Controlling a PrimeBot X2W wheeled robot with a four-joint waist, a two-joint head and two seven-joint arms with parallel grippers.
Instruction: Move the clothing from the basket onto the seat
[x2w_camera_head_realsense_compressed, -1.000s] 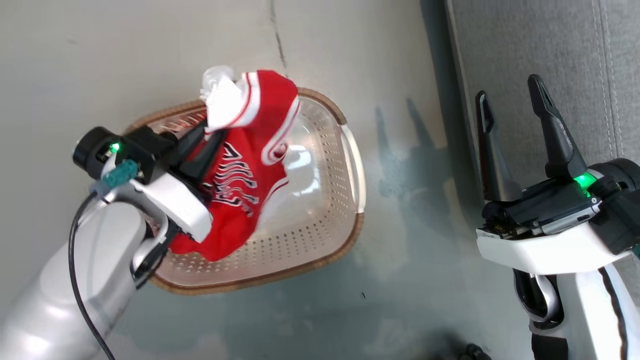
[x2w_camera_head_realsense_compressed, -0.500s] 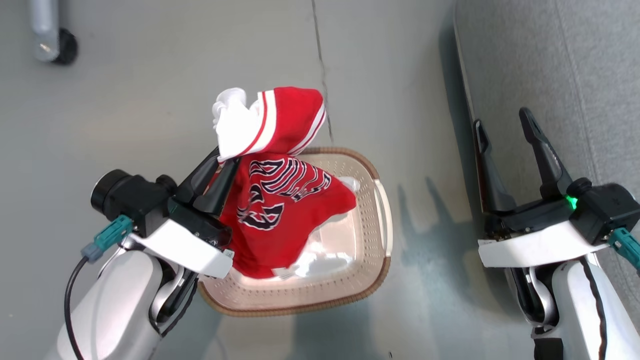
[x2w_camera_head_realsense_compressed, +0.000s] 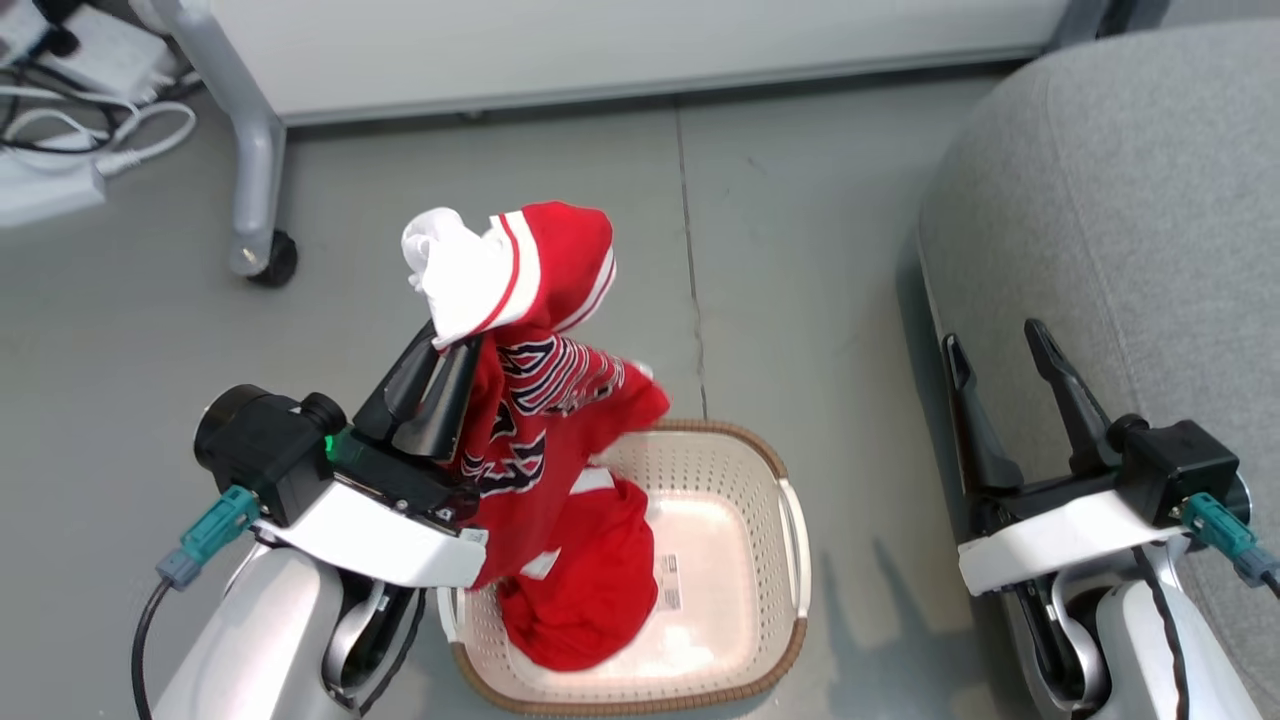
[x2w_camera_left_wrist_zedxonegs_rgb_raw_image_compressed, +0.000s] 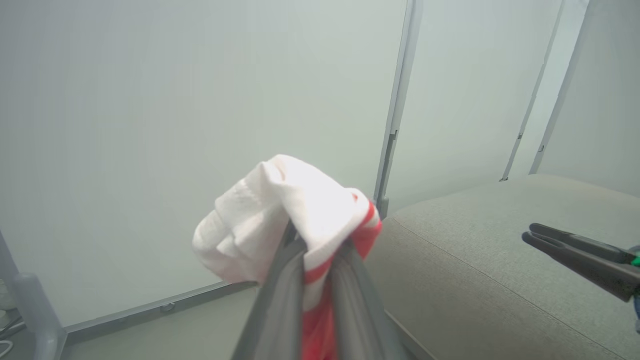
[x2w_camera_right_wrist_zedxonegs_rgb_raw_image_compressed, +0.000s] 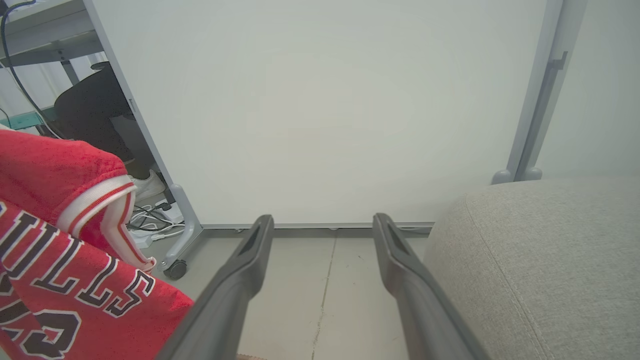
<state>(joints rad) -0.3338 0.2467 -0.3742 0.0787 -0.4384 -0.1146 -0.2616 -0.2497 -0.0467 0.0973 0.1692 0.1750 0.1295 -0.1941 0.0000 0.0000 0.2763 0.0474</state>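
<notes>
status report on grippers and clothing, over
Left gripper shut on the clothing, raised above the basket, lower folds inside it. Right gripper open, empty, between clothing and the seat.

The grey floor (x2w_camera_head_realsense_compressed: 820, 300), crossed by a thin seam (x2w_camera_head_realsense_compressed: 690, 260), carries the cream basket (x2w_camera_head_realsense_compressed: 735, 470), with the grey couch (x2w_camera_head_realsense_compressed: 1120, 200) right of the basket, a white partition's wheeled leg (x2w_camera_head_realsense_compressed: 258, 200) beyond the basket's left, and loose cables (x2w_camera_head_realsense_compressed: 110, 140) farther left.

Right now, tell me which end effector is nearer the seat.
Right. The right end effector sits open beside the seat; the left end effector is across the floor by the basket, shut on the clothing.
</notes>
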